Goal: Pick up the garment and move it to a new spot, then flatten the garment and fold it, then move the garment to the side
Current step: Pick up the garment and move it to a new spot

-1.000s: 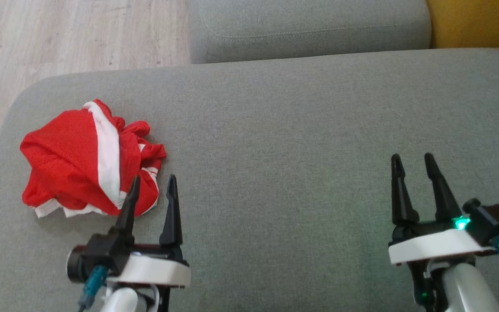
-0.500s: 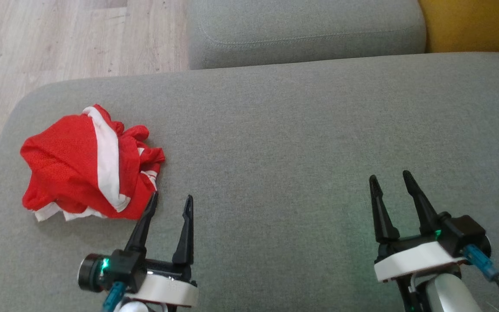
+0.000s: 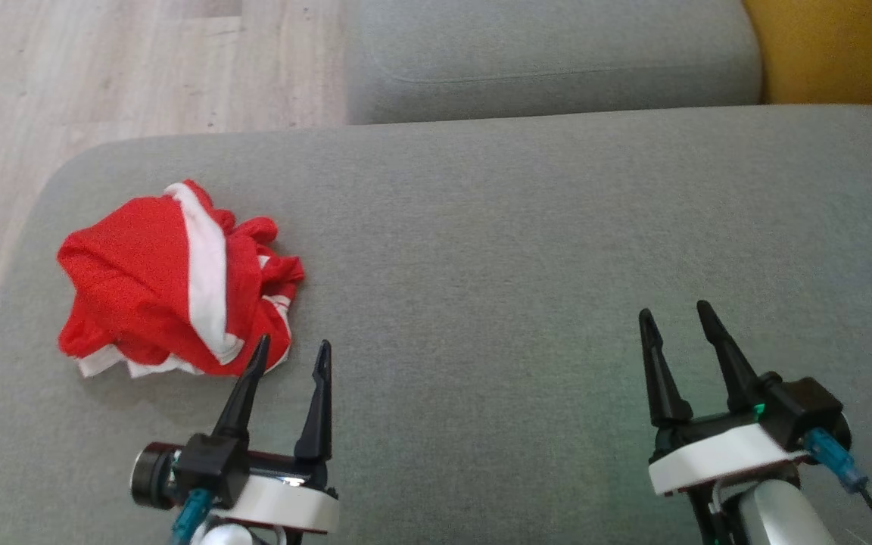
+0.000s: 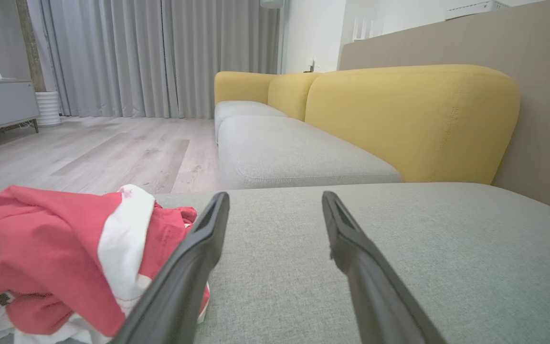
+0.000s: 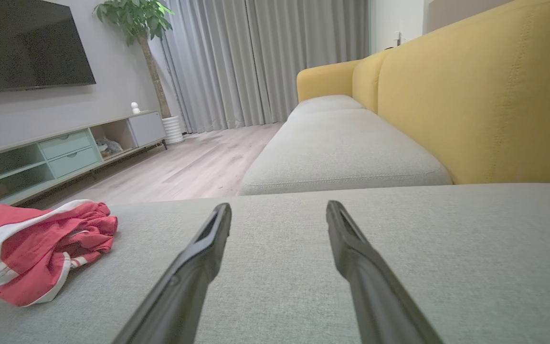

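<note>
Garment (image 3: 163,288) near left edge of cushion (image 3: 496,227), left hand (image 3: 293,344) released beside it, right hand (image 3: 673,309) released

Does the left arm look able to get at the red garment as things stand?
Probably yes. The left tool stands open just beside the garment on the grey cushion, its nearer finger at the cloth's edge, and nothing lies between them.

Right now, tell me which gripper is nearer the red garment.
Left. The left gripper is beside the garment, at its near edge; the right gripper is far off to its right.
</note>
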Robot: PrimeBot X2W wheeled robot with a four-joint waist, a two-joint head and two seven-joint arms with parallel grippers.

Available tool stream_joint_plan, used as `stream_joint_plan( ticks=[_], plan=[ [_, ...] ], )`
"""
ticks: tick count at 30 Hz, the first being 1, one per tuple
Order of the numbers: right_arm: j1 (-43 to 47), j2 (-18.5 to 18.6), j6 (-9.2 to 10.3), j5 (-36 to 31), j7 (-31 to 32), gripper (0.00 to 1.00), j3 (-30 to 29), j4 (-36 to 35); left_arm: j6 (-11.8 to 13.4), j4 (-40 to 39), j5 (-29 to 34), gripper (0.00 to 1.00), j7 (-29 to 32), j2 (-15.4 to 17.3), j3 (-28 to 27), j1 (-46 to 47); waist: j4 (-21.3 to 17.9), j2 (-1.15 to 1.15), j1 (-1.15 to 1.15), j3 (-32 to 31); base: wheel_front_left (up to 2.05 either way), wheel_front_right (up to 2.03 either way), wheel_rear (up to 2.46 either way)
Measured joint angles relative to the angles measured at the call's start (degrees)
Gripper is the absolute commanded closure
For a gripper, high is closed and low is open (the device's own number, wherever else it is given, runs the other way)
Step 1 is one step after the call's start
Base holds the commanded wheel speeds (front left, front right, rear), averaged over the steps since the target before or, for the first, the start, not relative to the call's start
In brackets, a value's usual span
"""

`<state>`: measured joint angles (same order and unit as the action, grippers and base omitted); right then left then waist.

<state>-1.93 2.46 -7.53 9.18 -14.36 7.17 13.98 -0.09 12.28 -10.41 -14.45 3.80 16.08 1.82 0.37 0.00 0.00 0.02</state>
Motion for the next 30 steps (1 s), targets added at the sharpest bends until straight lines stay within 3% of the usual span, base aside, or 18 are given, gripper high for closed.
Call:
stream_joint_plan(
  ticks=[30],
  plan=[
    [3.11,0.04,0.0,2.97,0.0,0.0,7.62,-1.44,-1.2,0.31,3.26,0.0,0.0,-0.56,-5.27,-3.73,18.23,0.0,0.0,-3.62,0.0,0.0,0.0]
  ],
)
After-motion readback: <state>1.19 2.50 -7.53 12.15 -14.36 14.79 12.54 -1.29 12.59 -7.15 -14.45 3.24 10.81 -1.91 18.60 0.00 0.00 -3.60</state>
